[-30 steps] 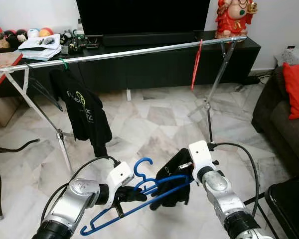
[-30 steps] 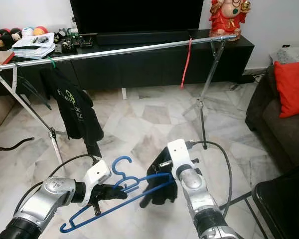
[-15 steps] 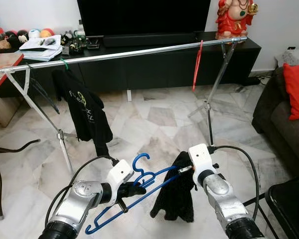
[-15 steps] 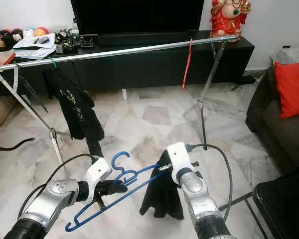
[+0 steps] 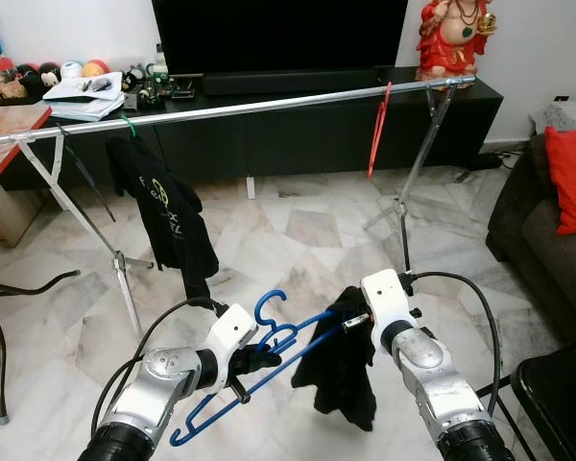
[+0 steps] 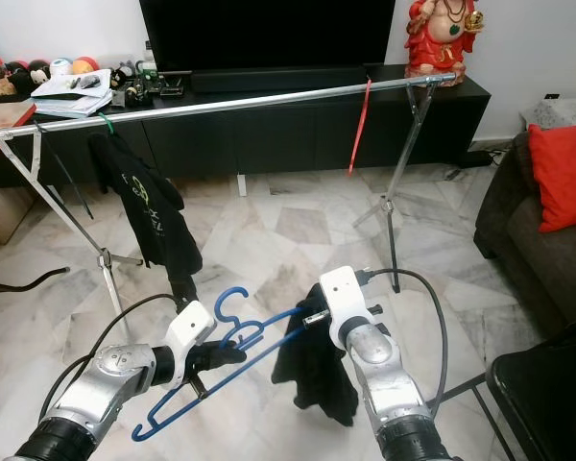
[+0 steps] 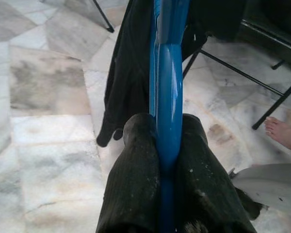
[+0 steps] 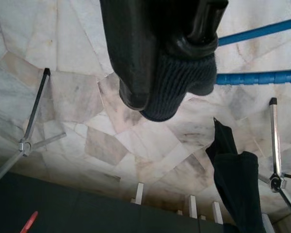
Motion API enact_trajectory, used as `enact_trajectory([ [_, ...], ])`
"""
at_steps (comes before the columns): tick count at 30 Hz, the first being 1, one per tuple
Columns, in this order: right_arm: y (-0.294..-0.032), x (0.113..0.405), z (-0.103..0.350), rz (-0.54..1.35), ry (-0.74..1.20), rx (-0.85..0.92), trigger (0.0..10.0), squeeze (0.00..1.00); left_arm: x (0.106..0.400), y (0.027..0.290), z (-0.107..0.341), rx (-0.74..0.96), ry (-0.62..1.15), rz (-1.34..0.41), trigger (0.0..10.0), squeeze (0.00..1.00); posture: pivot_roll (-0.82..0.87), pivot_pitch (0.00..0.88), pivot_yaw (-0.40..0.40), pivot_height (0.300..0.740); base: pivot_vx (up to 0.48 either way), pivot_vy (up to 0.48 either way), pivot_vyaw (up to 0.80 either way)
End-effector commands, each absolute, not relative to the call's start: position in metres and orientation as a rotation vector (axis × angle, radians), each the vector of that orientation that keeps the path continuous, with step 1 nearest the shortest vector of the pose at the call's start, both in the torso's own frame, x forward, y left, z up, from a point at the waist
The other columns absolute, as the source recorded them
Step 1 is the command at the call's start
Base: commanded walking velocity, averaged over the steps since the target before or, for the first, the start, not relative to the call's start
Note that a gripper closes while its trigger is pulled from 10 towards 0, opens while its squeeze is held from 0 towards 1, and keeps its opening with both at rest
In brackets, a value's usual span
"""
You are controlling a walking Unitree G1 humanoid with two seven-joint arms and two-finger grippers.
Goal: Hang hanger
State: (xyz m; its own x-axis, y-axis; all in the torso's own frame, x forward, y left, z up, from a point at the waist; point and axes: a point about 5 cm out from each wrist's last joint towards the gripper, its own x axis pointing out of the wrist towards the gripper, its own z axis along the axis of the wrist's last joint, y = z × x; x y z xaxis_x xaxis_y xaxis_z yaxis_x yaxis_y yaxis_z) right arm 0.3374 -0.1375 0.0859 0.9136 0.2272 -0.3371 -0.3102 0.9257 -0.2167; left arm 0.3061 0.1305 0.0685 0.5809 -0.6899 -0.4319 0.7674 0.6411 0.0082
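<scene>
left gripper point(image 7: 167, 145): jaws closed on the blue hanger point(image 5: 254, 370), clamped near its hook, low over the marble floor point(image 5: 298, 230). hanger tilted, its far end up by the right gripper point(image 5: 350, 322). a black garment point(image 5: 341, 370) hangs off that end, draped down. right gripper: jaws closed on the dark fabric there, hanger bars just beside.

ahead, well apart: a silver clothes rail point(image 5: 240, 108) spanning the room on splayed legs. a black t-shirt point(image 5: 163, 216) on a green hook near its left end, a red hanger point(image 5: 377, 130) near its right end. bare rail between them.

behind the rail: a black tv cabinet point(image 5: 298, 125) with clutter at its left end. a sofa with a red cushion point(image 5: 571, 178) at right.
</scene>
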Motion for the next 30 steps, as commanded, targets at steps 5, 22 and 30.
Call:
enact_trajectory([
  [5, -0.143, 0.336, 0.087, 0.247, 0.314, -0.267, 10.0, 0.00, 0.312, 0.140, 0.072, 0.214, 0.399, -0.798, 10.0, 0.00, -0.05, 0.038, 0.035, 0.740, 0.000, 0.000, 0.00],
  [22, -0.135, 0.342, 0.110, 0.400, 0.242, -0.344, 10.0, 0.00, 0.294, 0.138, 0.081, 0.101, 0.441, -1.045, 10.0, 0.00, -0.04, 0.045, 0.036, 0.740, 0.000, 0.000, 0.00],
  [30, -0.134, 0.340, 0.111, 0.433, 0.234, -0.360, 10.0, 0.00, 0.294, 0.140, 0.080, 0.112, 0.449, -1.035, 10.0, 0.00, -0.04, 0.048, 0.037, 0.740, 0.000, 0.000, 0.00],
])
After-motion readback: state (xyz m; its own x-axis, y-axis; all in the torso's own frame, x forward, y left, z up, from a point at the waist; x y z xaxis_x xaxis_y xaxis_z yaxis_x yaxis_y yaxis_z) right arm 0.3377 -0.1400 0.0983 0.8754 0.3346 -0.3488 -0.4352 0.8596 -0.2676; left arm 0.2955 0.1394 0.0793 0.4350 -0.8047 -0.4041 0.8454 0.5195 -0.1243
